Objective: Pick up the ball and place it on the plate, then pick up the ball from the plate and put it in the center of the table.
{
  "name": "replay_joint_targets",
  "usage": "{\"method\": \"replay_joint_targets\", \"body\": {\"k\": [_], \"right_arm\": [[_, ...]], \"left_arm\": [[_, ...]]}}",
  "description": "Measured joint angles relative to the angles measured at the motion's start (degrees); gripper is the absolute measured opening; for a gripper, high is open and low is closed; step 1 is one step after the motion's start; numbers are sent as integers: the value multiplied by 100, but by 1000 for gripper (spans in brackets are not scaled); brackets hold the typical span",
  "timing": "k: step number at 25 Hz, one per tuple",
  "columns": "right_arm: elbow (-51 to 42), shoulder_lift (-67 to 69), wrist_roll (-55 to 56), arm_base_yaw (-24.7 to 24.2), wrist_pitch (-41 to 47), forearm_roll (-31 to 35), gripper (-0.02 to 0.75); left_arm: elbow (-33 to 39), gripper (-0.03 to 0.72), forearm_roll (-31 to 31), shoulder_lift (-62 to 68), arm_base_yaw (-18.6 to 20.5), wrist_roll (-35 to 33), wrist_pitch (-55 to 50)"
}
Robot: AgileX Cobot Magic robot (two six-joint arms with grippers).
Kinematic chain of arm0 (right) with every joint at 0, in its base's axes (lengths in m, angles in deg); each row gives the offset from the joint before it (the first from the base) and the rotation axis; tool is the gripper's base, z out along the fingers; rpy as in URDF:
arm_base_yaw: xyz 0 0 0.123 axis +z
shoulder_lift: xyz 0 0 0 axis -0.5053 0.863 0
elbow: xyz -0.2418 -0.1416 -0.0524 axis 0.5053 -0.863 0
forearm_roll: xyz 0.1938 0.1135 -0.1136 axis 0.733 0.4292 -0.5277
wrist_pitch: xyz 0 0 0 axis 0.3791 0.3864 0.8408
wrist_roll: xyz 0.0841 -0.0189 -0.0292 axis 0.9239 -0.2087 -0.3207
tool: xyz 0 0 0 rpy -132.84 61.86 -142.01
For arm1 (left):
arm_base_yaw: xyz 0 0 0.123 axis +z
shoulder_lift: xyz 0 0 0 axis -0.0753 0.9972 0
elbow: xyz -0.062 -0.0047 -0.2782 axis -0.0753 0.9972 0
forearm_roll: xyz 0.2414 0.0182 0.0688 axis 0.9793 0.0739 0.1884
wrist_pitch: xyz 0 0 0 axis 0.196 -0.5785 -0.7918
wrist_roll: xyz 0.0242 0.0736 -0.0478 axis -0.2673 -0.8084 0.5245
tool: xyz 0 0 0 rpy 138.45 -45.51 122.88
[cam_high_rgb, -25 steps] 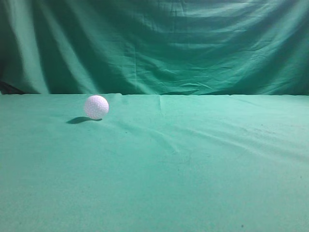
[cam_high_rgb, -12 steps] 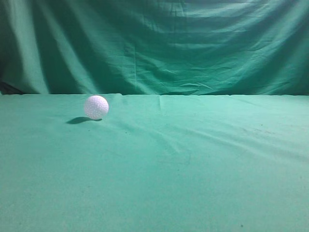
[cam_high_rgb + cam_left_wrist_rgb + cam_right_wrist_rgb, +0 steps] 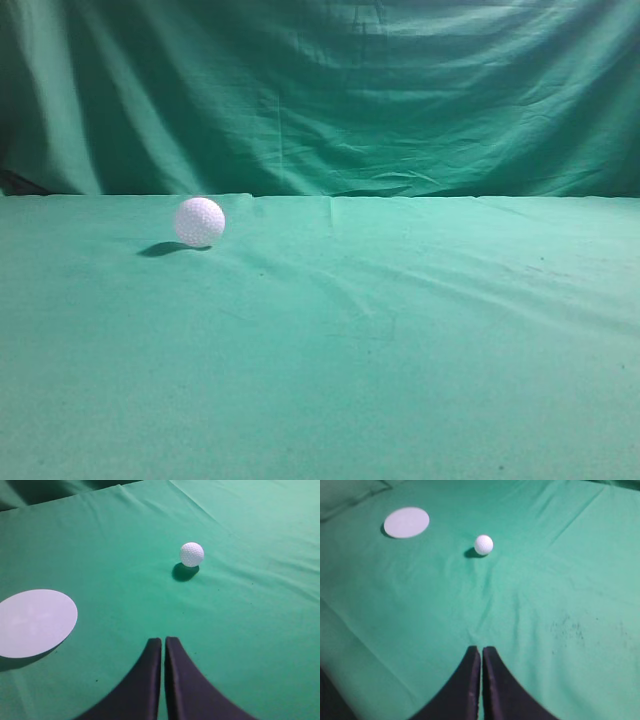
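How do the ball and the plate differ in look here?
The ball is a small dimpled sphere; the plate is a flat, smooth disc. The plate covers far more cloth than the ball. The ball shows in the exterior view; the plate does not. Both are white, resting apart on the green table, ungripped.

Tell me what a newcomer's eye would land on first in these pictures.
First, the white dimpled ball, alone on the green table, left of centre in the exterior view, its shadow to its left. Next, the flat white plate, lying apart from the ball in both wrist views. Then the black left hand and right hand, both shut, away from the ball.
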Motion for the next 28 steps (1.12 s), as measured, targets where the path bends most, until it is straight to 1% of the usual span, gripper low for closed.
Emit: {"method": "replay_joint_targets", "body": {"k": [3, 4, 10, 16, 23, 25, 28], "right_arm": [[-573, -278, 0, 0, -657, 43, 0], [-851, -321, 0, 0, -1069, 57, 0], [-1363, -335, 0, 0, -2203, 68, 0], [-1442, -335, 0, 0, -2224, 64, 0], [-1456, -347, 0, -25, -2187, -341, 0], [-1480, -347, 0, -309, -2187, -363, 0], [-1695, -388, 0, -1136, -2273, -221, 0]], "left_arm": [[142, 0, 0, 0, 0, 0, 178], [144, 0, 0, 0, 0, 0, 192], [144, 0, 0, 0, 0, 0, 204], [144, 0, 0, 0, 0, 0, 207], [144, 0, 0, 0, 0, 0, 207], [144, 0, 0, 0, 0, 0, 207], [144, 0, 0, 0, 0, 0, 207]]}}
